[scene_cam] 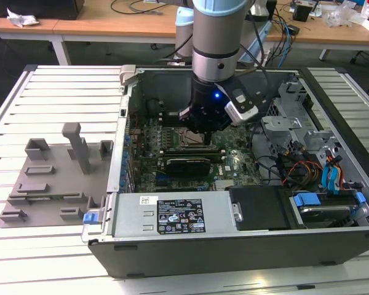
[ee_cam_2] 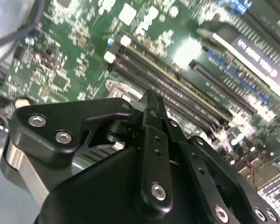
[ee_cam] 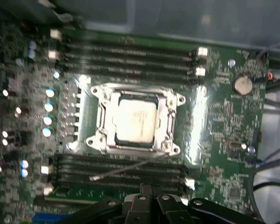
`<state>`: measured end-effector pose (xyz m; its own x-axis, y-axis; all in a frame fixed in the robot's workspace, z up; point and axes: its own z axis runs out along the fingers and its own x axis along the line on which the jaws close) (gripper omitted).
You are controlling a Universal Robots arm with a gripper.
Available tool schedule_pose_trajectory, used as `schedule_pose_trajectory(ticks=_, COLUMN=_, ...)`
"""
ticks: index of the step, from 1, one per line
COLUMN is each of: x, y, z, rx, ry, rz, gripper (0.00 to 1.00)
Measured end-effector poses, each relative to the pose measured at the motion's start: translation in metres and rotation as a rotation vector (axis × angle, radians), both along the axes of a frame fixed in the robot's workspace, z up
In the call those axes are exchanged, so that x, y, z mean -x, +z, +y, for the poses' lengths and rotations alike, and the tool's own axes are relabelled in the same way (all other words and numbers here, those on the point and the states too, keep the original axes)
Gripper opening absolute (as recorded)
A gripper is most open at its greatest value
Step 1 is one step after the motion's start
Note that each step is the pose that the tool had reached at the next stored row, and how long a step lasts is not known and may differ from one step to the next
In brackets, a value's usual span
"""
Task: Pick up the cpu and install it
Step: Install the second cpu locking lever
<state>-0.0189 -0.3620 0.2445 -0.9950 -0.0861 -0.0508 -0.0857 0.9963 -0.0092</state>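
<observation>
In the first wrist view the cpu (ee_cam: 135, 121), a pale silver square chip, lies flat inside the motherboard socket, and the socket's metal frame (ee_cam: 100, 109) surrounds it. A thin lever wire (ee_cam: 126, 171) lies across the memory slots beside the socket. My gripper (ee_cam: 145, 188) hovers just beside the socket, apart from the chip. Its fingers are together with nothing between them. In the second wrist view the gripper (ee_cam_2: 151, 100) points at the green board next to the memory slots. The exterior view shows the gripper (scene_cam: 204, 132) low inside the open computer case, over the board's middle.
Outside the case, at the exterior view's left, a grey plastic tray (scene_cam: 55, 178) with raised blocks lies on the slatted table. Inside the case, a black card (scene_cam: 186, 163) stands in front of the socket. At the exterior view's right are cables (scene_cam: 295, 169) and drive cages (scene_cam: 295, 117).
</observation>
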Motion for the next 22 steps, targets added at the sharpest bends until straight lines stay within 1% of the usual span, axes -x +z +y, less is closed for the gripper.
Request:
schedule_pose_trajectory(ticks=1, x=0.0045, y=-0.0004, z=-0.001, rx=-0.0198, ry=0.0, rz=0.0001, gripper=0.11)
schedule_pose_trajectory(ticks=2, x=0.0086, y=-0.0013, z=-0.0015, rx=-0.0308, ry=0.0, rz=0.0, gripper=0.11)
schedule_pose_trajectory(ticks=3, x=0.012, y=-0.0022, z=-0.002, rx=-0.0383, ry=0.0, rz=0.0001, gripper=0.11)
schedule_pose_trajectory(ticks=7, x=0.019, y=-0.0042, z=-0.003, rx=-0.0562, ry=0.0, rz=0.0, gripper=0.11)
schedule_pose_trajectory(ticks=8, x=0.0228, y=-0.0058, z=-0.0032, rx=-0.0659, ry=0.0, rz=0.0001, gripper=0.11)
schedule_pose_trajectory(ticks=9, x=0.0255, y=-0.0072, z=-0.0035, rx=-0.0715, ry=0.0, rz=0.0, gripper=0.11)
schedule_pose_trajectory(ticks=11, x=0.0291, y=-0.0111, z=-0.0064, rx=-0.0755, ry=0.0, rz=0.0001, gripper=0.11)
schedule_pose_trajectory(ticks=13, x=0.0302, y=-0.0126, z=-0.0077, rx=-0.0774, ry=0.0, rz=0.0001, gripper=0.11)
schedule_pose_trajectory(ticks=18, x=0.0331, y=-0.0164, z=-0.0095, rx=-0.0853, ry=0.0, rz=-0.0001, gripper=0.11)
schedule_pose_trajectory(ticks=20, x=0.0356, y=-0.0185, z=-0.0099, rx=-0.0905, ry=0.0, rz=0.0001, gripper=0.11)
schedule_pose_trajectory(ticks=22, x=0.0367, y=-0.0213, z=-0.0101, rx=-0.092, ry=0.0, rz=0.0002, gripper=0.11)
